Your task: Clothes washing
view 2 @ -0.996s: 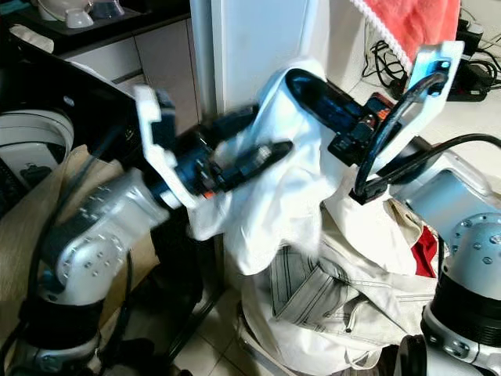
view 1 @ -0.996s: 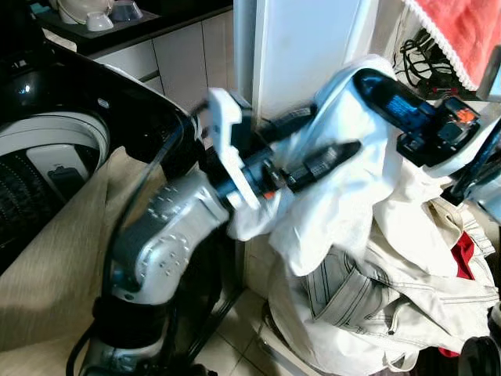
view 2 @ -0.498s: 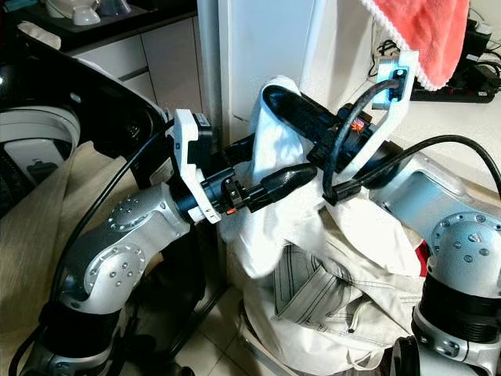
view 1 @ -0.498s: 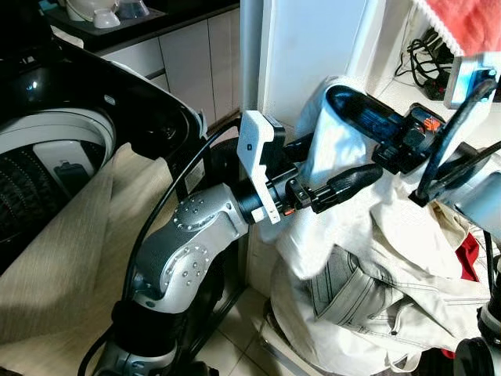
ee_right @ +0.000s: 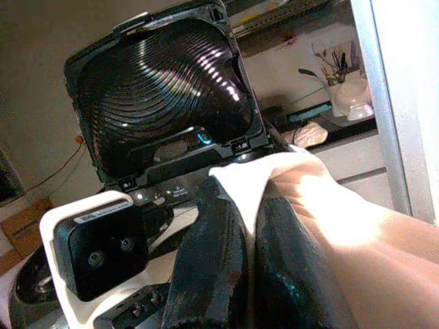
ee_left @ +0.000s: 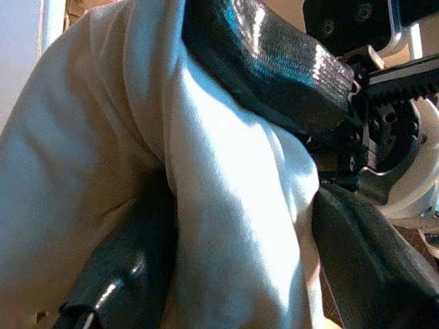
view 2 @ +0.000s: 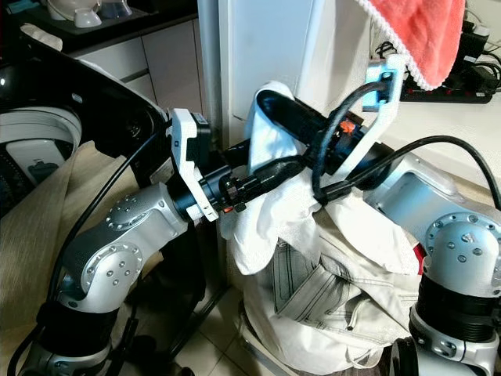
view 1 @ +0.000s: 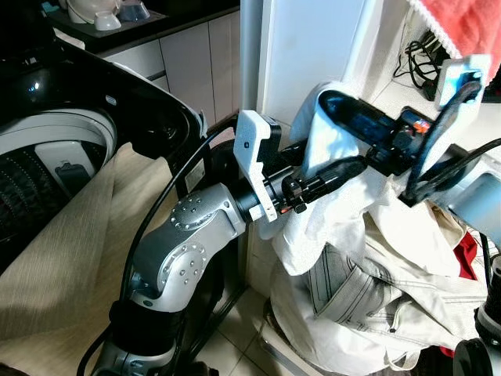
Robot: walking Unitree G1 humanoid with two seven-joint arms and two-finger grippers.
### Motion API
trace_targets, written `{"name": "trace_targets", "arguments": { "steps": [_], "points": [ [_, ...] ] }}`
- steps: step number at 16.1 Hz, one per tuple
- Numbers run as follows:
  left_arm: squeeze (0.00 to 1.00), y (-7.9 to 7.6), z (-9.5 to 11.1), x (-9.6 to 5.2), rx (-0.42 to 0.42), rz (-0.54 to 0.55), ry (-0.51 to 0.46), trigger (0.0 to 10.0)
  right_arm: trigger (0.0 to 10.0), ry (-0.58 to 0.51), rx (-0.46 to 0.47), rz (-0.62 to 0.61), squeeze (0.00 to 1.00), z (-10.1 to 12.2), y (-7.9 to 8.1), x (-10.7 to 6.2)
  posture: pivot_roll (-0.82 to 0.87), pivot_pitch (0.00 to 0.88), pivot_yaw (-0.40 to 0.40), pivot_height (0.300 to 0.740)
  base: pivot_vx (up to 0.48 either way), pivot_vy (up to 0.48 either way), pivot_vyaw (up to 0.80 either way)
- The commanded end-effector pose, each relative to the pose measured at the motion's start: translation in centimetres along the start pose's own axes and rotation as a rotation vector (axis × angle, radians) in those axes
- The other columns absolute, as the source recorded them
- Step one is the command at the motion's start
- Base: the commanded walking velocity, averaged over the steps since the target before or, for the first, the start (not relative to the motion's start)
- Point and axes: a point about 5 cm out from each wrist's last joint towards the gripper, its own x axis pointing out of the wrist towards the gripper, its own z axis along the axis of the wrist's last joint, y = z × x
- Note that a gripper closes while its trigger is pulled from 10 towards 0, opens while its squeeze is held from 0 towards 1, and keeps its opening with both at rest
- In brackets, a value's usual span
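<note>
Tiled laundry corner: open washing machine [view 1: 55,149] far left w/ beige cloth [view 1: 70,251] draped over its rim, heap of pale clothes [view 2: 344,305] at right. White garment [view 2: 270,211] hangs mid-air above heap, beside white pillar. Right gripper [view 2: 274,106] is pinching its top fold; left gripper [view 1: 337,168] is open around the same cloth just below. Looks light, limp, prob. slippy — bunch a thick fold, don't take a thin edge.

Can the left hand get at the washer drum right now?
Probably not yet. The left hand is open around the white garment, which the right hand grips. The washer drum lies open on the robot's left, across the beige cloth.
</note>
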Motion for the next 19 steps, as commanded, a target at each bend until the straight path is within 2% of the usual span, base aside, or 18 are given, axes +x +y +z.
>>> {"name": "trace_targets", "arguments": {
  "steps": [1,11,12,13,14,16,19],
  "points": [
    [0.00,0.0,-0.2,0.0,-0.013,0.005,0.013,0.0,0.0,0.002,-0.033,0.034,0.00,0.1,0.9,0.2,-0.09,0.000,-0.008,0.740,0.000,0.000,0.00],
    [0.00,0.4,0.1,-0.3,-0.010,0.031,-0.012,0.0,0.0,0.007,-0.056,-0.003,0.00,0.4,0.9,0.2,-0.09,0.000,-0.003,0.740,0.000,0.000,0.00],
    [0.00,0.6,0.1,-0.4,-0.006,0.041,-0.010,0.0,8.8,0.012,-0.055,0.038,1.00,0.3,1.3,0.1,-0.09,0.000,-0.003,0.740,0.000,0.000,0.00],
    [0.00,0.7,0.1,-0.5,-0.004,0.043,-0.010,0.0,8.8,0.013,-0.056,0.043,1.00,0.3,1.3,0.1,-0.09,0.000,-0.003,0.740,0.000,0.000,0.00],
    [0.00,0.8,0.2,-0.7,-0.002,0.049,-0.010,0.0,9.8,0.012,-0.055,0.040,1.00,0.3,1.3,0.1,-0.09,0.000,-0.002,0.740,0.000,0.000,0.00],
    [0.00,1.5,0.5,-1.3,0.010,0.095,-0.017,0.0,10.0,0.001,-0.042,0.047,1.00,0.4,1.3,0.1,-0.09,0.000,-0.003,0.740,0.000,0.000,0.00],
    [0.00,3.2,1.7,-3.4,0.068,0.169,-0.016,0.0,10.0,-0.053,-0.080,0.045,1.00,1.4,1.4,0.0,-0.09,0.000,-0.002,0.740,0.000,0.000,0.00]
  ]
}}
